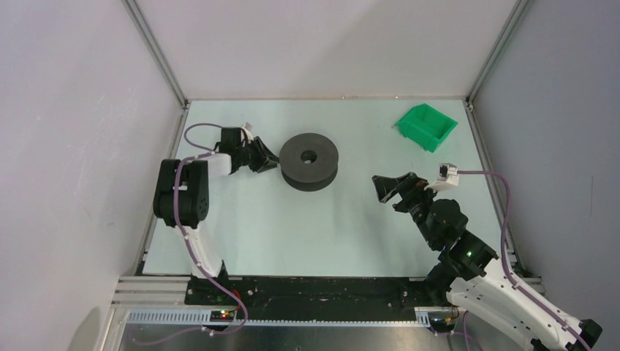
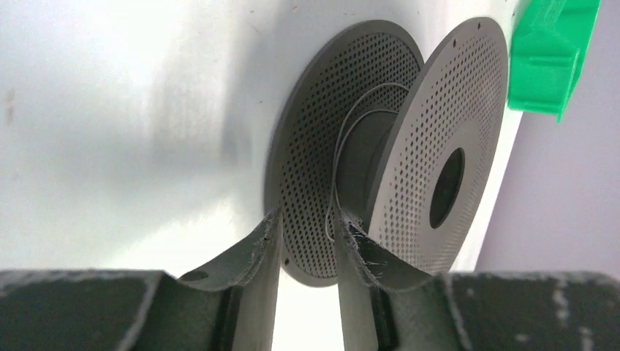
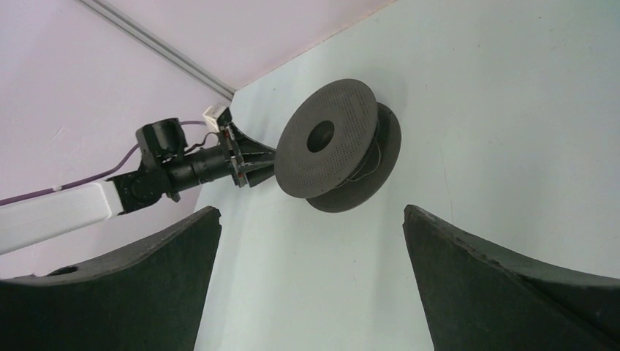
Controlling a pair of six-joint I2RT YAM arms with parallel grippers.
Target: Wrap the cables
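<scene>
The dark grey spool (image 1: 310, 159) lies flat on the table; it also shows in the left wrist view (image 2: 439, 146) and the right wrist view (image 3: 329, 139). The thin cable (image 2: 342, 139) loops loosely round the hub between the two perforated discs, and its end hangs by my left gripper's right fingertip (image 2: 351, 230). My left gripper (image 1: 274, 164) sits at the spool's left edge, its jaws a narrow gap apart in the left wrist view (image 2: 308, 216), nothing clamped. My right gripper (image 1: 379, 189) is wide open and empty to the spool's right, also in the right wrist view (image 3: 311, 211).
A green bin (image 1: 426, 126) stands at the back right of the table, also in the left wrist view (image 2: 548, 58). Enclosure walls and metal frame posts (image 1: 157, 55) border the table on three sides. The left arm (image 3: 153, 175) shows in the right wrist view.
</scene>
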